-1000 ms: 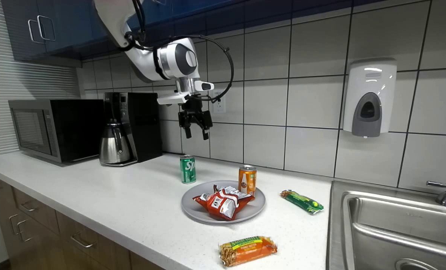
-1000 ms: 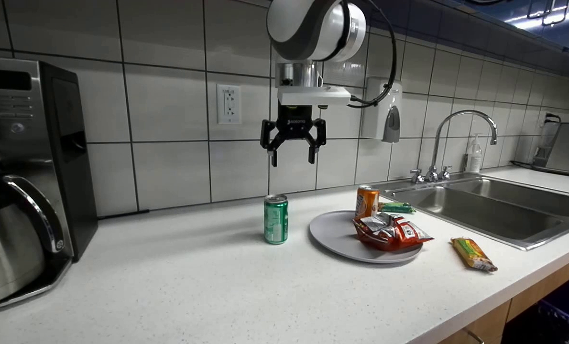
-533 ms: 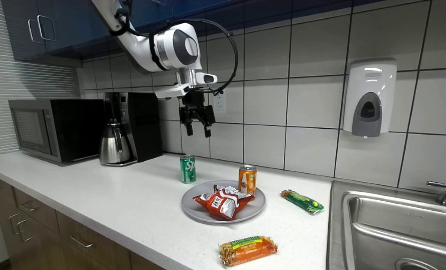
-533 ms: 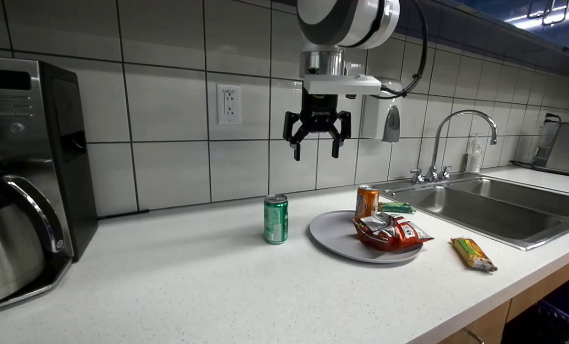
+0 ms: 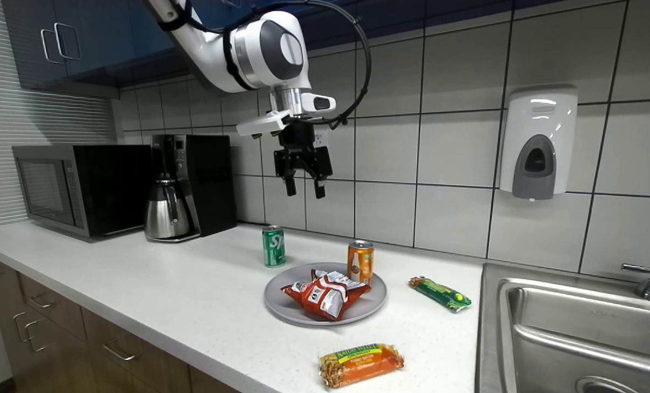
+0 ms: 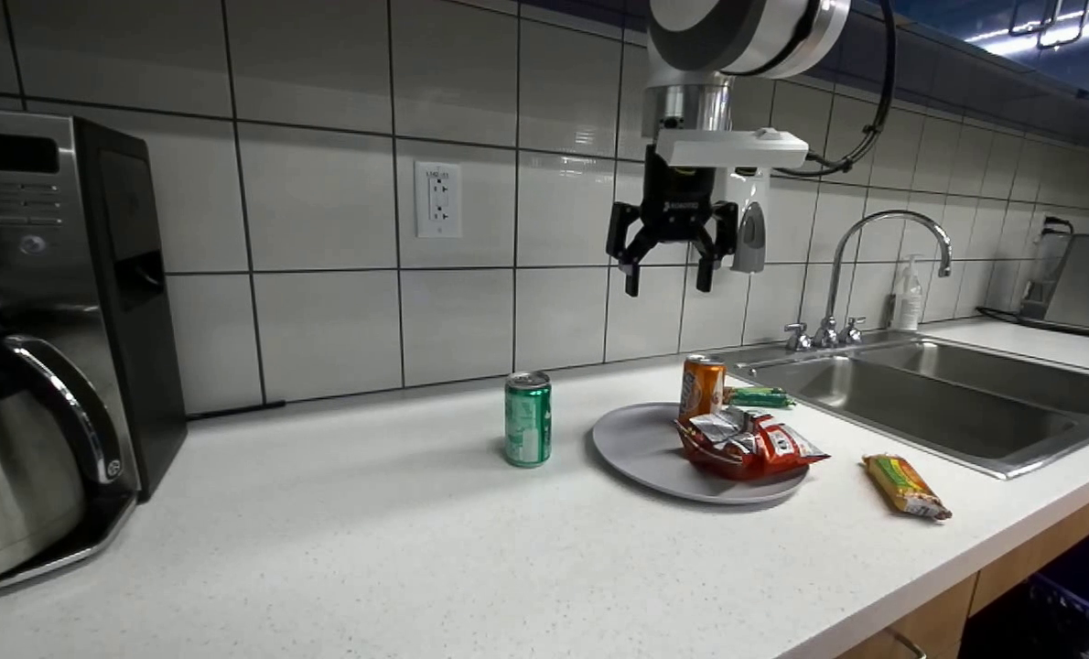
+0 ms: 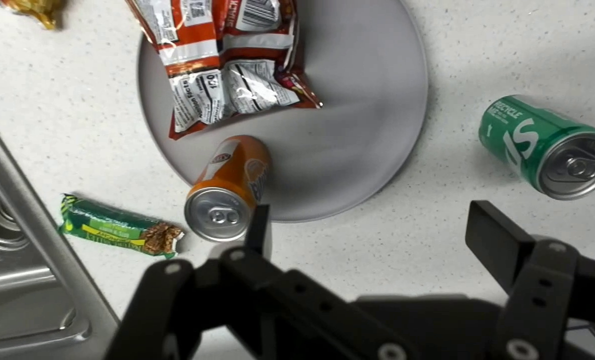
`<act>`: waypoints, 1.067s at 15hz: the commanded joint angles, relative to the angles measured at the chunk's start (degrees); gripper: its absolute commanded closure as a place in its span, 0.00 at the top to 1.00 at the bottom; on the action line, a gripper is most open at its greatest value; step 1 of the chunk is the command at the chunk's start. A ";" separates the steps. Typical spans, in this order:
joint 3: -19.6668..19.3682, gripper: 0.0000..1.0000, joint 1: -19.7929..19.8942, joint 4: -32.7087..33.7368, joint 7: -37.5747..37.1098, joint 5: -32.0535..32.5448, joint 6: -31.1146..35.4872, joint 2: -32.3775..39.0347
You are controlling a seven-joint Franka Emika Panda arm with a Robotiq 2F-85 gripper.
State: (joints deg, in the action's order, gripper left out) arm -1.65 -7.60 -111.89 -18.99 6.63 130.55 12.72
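Note:
My gripper (image 5: 305,188) is open and empty, held well above the counter with fingers pointing down; it also shows in an exterior view (image 6: 668,282) and the wrist view (image 7: 370,230). Below it is a grey plate (image 6: 636,444). On the plate lie a red snack bag (image 5: 325,295) and, upright near its rim, an orange can (image 7: 242,160). A green can (image 6: 528,421) stands on the counter beside the plate. In the wrist view, one finger overlaps the orange can's edge, without contact. A green-wrapped bar (image 5: 441,293) and an orange-wrapped bar (image 5: 361,364) lie on the counter.
A steel sink (image 5: 489,333) with a faucet (image 6: 892,215) adjoins the counter. A coffee maker (image 5: 210,185) and a microwave (image 5: 112,185) stand at the far end. A soap dispenser (image 5: 541,120) hangs on the tiled wall behind; cabinets (image 5: 95,38) are above.
The arm and open gripper have moved to the right and slightly up in both exterior views. The cans, plate, bag and bars have not moved.

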 commanded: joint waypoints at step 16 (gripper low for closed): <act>-2.61 1.00 7.63 -1.59 9.73 1.09 3.24 -0.42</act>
State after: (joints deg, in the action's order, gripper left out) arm -4.08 -1.07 -113.59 -11.44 6.74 133.14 12.32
